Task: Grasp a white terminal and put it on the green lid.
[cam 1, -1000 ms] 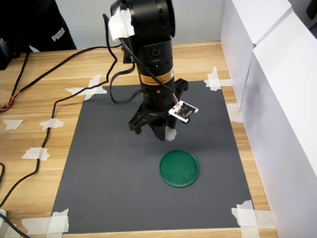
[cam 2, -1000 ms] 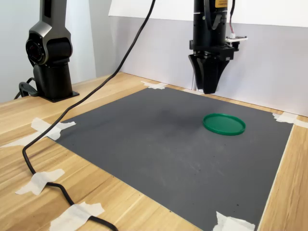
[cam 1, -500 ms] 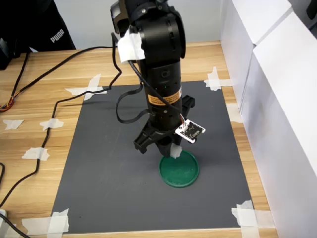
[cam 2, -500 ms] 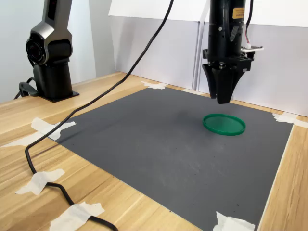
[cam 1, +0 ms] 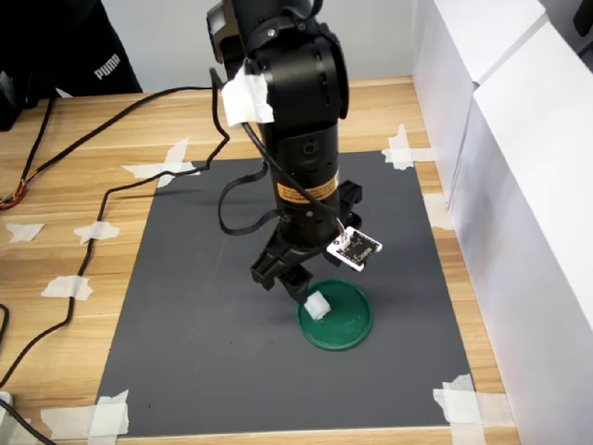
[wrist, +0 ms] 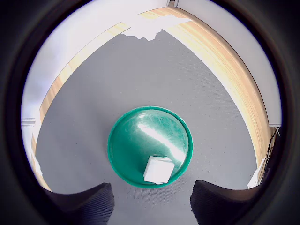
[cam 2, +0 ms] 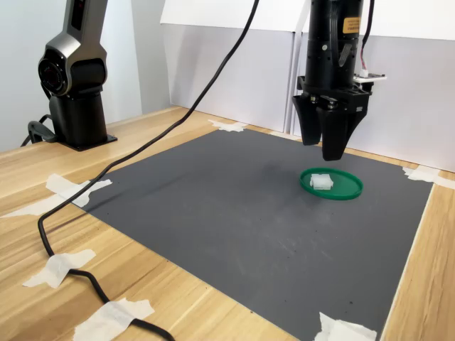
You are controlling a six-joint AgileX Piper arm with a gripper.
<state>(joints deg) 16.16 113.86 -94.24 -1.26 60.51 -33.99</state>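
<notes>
The white terminal [cam 1: 317,306] lies loose on the green lid [cam 1: 347,323], near the rim on the first exterior view's left. In the wrist view the terminal [wrist: 158,169] rests inside the lid [wrist: 140,136], close to the rim nearest the fingers. My gripper [cam 1: 285,281] hangs open just above the lid, touching nothing. In the second exterior view the gripper [cam 2: 321,147] points straight down with parted jaws, a short gap above the terminal [cam 2: 321,181] on the lid [cam 2: 345,187]. Both dark fingertips [wrist: 84,202] frame the wrist view with nothing between them.
The lid sits on a dark grey mat [cam 1: 213,315] taped to a wooden table. White boxes [cam 1: 519,185] wall off the first exterior view's right. A black cable [cam 2: 121,167] trails across the mat's corner. Another arm's base [cam 2: 71,78] stands at the second exterior view's left.
The gripper held the terminal over the lid earlier. Its jaws have since opened, and the terminal now lies on the lid.
</notes>
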